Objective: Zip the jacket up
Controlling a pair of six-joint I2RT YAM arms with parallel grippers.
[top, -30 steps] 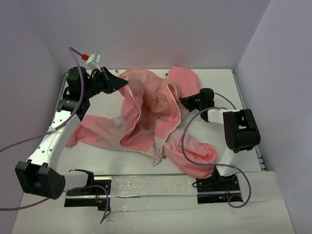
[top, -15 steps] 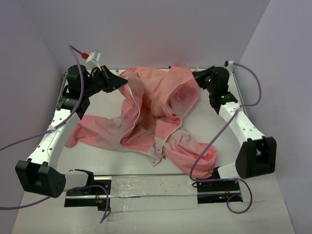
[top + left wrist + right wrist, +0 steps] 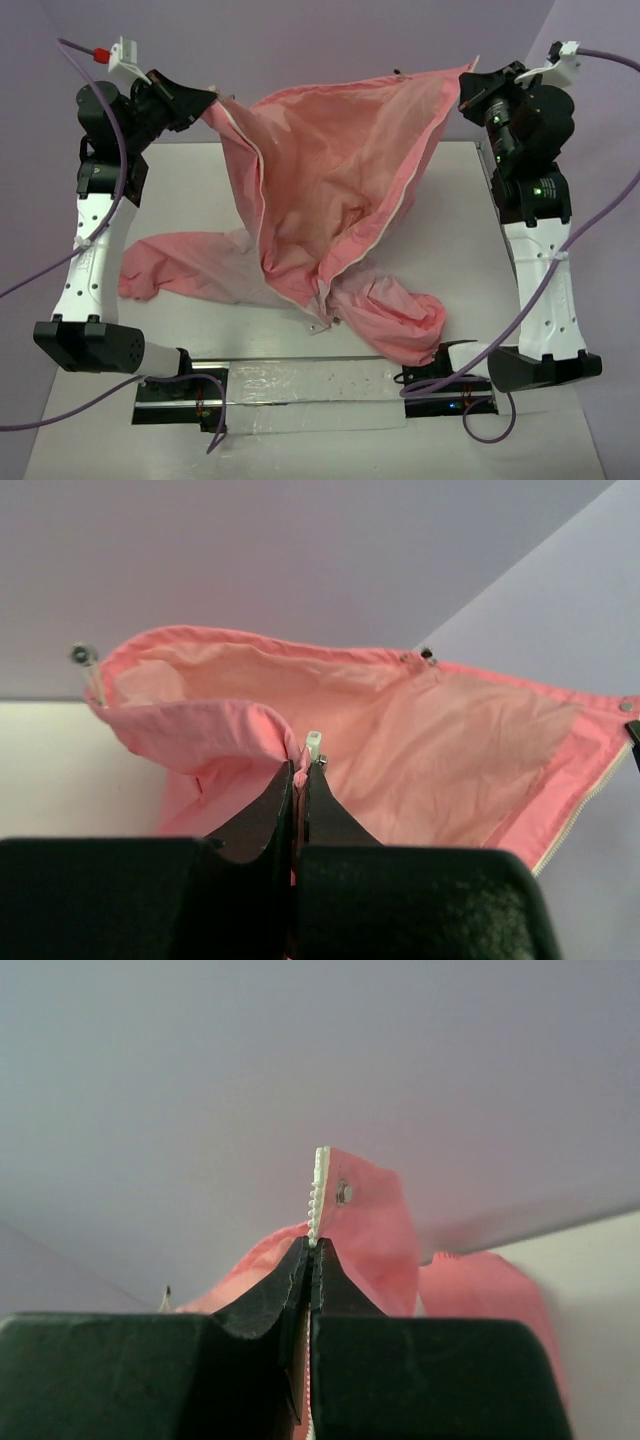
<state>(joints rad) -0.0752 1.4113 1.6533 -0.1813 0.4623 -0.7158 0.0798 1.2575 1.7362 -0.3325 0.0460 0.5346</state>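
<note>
- We hold the jacket up between both arms. Its bottom hem hangs spread in the air at the far side, while the sleeves and collar lie on the surface.
- Our left end effector is pressed together on the bottom of the left front edge. In the left wrist view a pale zipper end pokes just above the fingertips.
- Our right end effector pinches the right front edge, right on the zipper teeth and beside a snap.
- The 2 zipper edges run down and converge low at the near middle.
- We judge the fabric light, thin and limp. It sags and folds, so only the stiffer zipper edge gives firm purchase.
- The best holds look like the bottom end of the zipper as an anchor, then the slider, which we cannot spot.
</note>
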